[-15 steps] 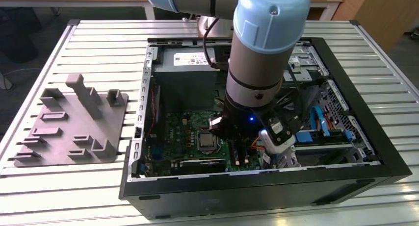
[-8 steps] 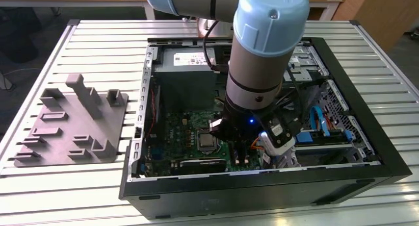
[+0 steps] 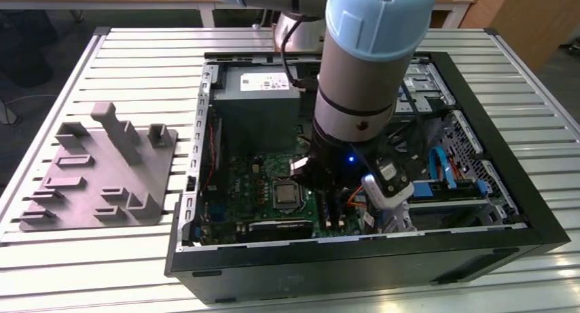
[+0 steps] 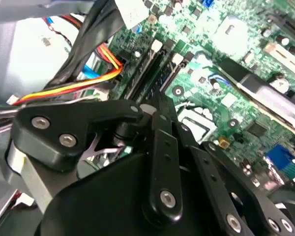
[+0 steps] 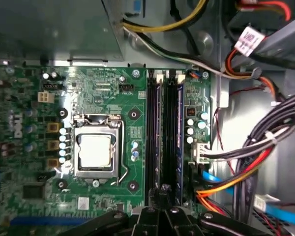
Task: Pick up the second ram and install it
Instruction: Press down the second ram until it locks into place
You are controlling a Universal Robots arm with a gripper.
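The black end effector (image 3: 328,191) sits low inside the open black computer case (image 3: 507,191) on the slatted metal bench (image 3: 136,48), directly over the green motherboard (image 5: 103,88). Case walls and bundled cables (image 5: 265,147) close in on one side; the silver processor socket (image 5: 96,150) lies on the other. Two dark-blue memory sticks (image 5: 179,132) stand side by side in the slots, just ahead of the end effector. The fingers are fully closed. The grey stepped plastic fixture (image 3: 100,170) rests on the bench outside the case.

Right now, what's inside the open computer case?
Inside the computer case: the green motherboard with its silver processor, memory slots and cables. The robot arm covers part of it.
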